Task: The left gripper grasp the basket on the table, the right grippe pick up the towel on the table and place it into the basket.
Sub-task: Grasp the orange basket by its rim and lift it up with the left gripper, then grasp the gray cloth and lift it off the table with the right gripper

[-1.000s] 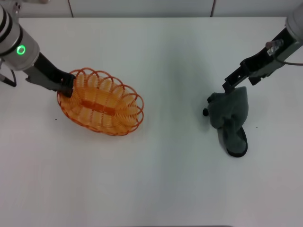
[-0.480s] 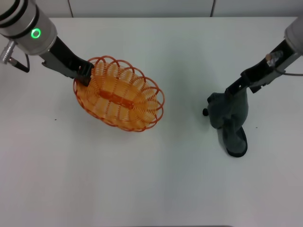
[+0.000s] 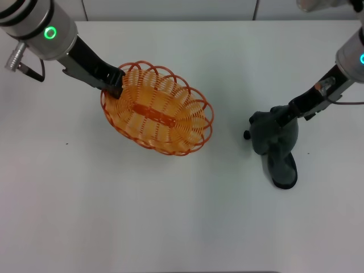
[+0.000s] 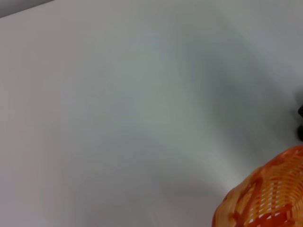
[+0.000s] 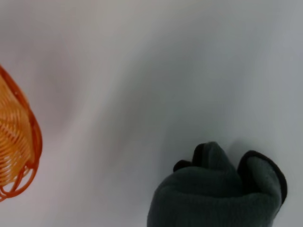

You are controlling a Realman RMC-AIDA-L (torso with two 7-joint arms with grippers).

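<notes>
While I watch the head view, the white table (image 3: 187,227) fills nearly the whole frame. I log the orange wire basket (image 3: 157,109) left of centre, upper half of the frame, with its long axis running from upper left to lower right. Its far-left rim is clamped in the left pincer (image 3: 115,85), which reaches in from the upper left corner on a black arm; the green ring on the grey-white cylinder is lit. I cannot tell from this view whether the basket rests on the table or hangs just above it. In the left wrist view only one edge of the basket shows, at the lower right corner of the frame.

I note the dark grey-green towel (image 3: 274,145) bunched right of centre, well apart from the basket, a darker-edged lobe trailing toward the bottom of the frame. The right pincer (image 3: 282,113) comes in from the upper right edge and is open above the towel's top fold. The right wrist view shows the towel at lower right and the basket rim at the left edge.
</notes>
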